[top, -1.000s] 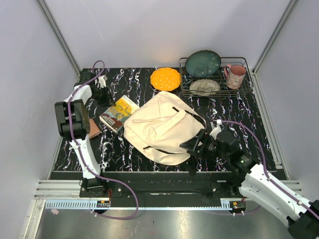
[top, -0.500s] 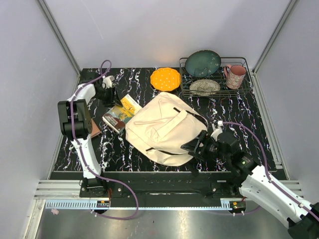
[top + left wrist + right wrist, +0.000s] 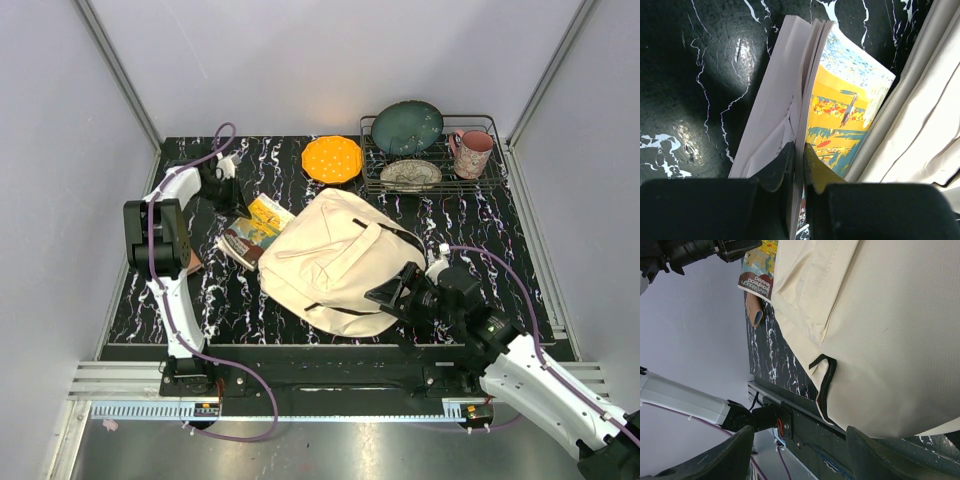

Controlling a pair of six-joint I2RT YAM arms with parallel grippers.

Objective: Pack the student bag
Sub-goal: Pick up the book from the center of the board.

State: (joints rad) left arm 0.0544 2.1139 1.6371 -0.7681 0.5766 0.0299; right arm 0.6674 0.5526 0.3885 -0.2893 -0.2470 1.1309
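One student bag (image 3: 335, 265) lies at the centre of the black marbled table (image 3: 500, 235) in the overhead view. Its cream fabric reaches from mid-frame down toward the lower table edge.

One yellow-covered book (image 3: 256, 228) sits just left of the bag with its pages fanned apart. In the left wrist view its far corner touches the fabric.

One brown flat item (image 3: 190, 263) lies at the left table edge, partly hidden by the left arm. We cannot tell what it is.

One orange plate (image 3: 332, 158) sits at the upper centre.

One wire rack (image 3: 450, 181) at the upper right holds three pieces:
- one dark green plate (image 3: 407, 127)
- one patterned dish (image 3: 410, 174)
- one pink mug (image 3: 472, 152)

Two grippers are in view.
- The left gripper (image 3: 799, 150) is pressed together on the book, with a thin part of its cover or pages pinched between the fingers.
- The right gripper (image 3: 800, 435) is spread wide at the bag's lower right corner. We cannot tell whether its fingers touch the fabric.

Edges: the bag's lower edge lies near the near table edge, and its upper corner lies near the orange plate and the rack's left end.

Open room: bare table shows at the lower left of the frame, and in a broad strip right of the bag, below the rack.
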